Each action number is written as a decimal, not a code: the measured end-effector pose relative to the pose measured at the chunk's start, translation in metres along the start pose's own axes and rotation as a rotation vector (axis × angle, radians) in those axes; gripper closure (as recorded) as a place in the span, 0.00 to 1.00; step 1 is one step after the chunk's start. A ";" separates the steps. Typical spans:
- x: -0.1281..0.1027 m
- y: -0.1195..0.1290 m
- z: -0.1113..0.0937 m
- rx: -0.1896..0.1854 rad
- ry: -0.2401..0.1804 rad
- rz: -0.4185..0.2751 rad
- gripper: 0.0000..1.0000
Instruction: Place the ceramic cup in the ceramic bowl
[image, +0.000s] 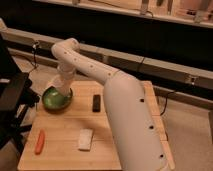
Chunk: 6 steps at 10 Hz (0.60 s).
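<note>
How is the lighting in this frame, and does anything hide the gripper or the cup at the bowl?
Camera view: warm, dim light; the background behind the table falls nearly black. The arm's white shell is the brightest area. The gripper hangs over the green ceramic bowl, its wrist covering the bowl's rear; no cup can be made out. The orange object, white block and dark object read clearly.

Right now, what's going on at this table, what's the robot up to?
The white robot arm reaches across the wooden table, with its end effector lowered at the green ceramic bowl at the table's far left. The cup itself can't be made out there. A dark rectangular object lies right of the bowl; an orange carrot-like object and a white sponge-like block lie nearer the front edge, untouched.
</note>
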 end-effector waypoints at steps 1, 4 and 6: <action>-0.001 -0.003 0.004 0.003 -0.012 -0.014 0.73; -0.008 -0.013 0.020 0.024 -0.064 -0.045 0.44; -0.009 -0.013 0.030 0.029 -0.089 -0.052 0.26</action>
